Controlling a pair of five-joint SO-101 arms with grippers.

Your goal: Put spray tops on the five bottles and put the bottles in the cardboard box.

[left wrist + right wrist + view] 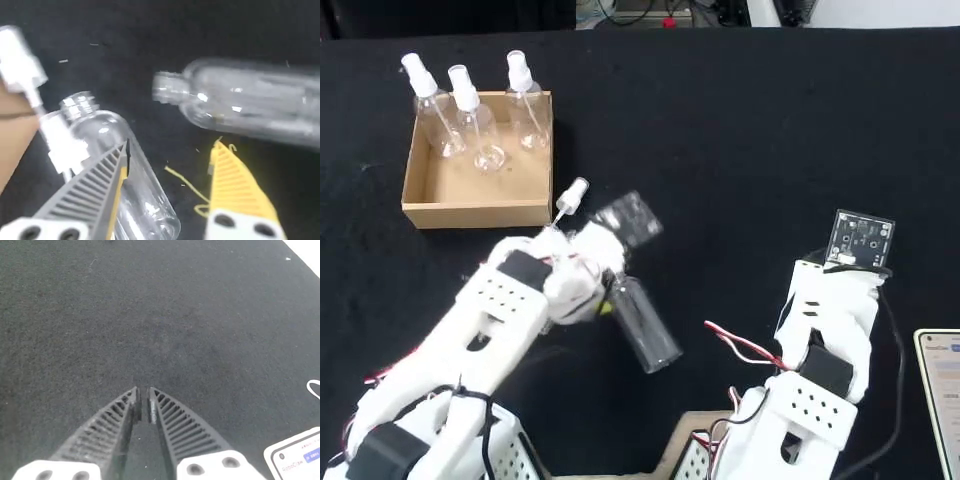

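1. High view: the cardboard box (420, 190) sits far left on the desk (750, 130), with three capped bottles (475, 125) upright inside; a spray top (573, 195) lies just beside its near right corner. By the left arm (490, 320) an uncapped bottle (645, 325) lies flat, long axis diagonal, neck toward the box; another bottle is hidden by the arm
2. Left wrist view: the left tool (170, 147) is spread open, with bare desk between its tips; an uncapped bottle lies partly under the grey finger (95, 195), neck toward the spray top; another bottle lies crosswise
3. Right wrist view: the right tool (143, 390) is closed on nothing, with a phone (295, 455) nearby
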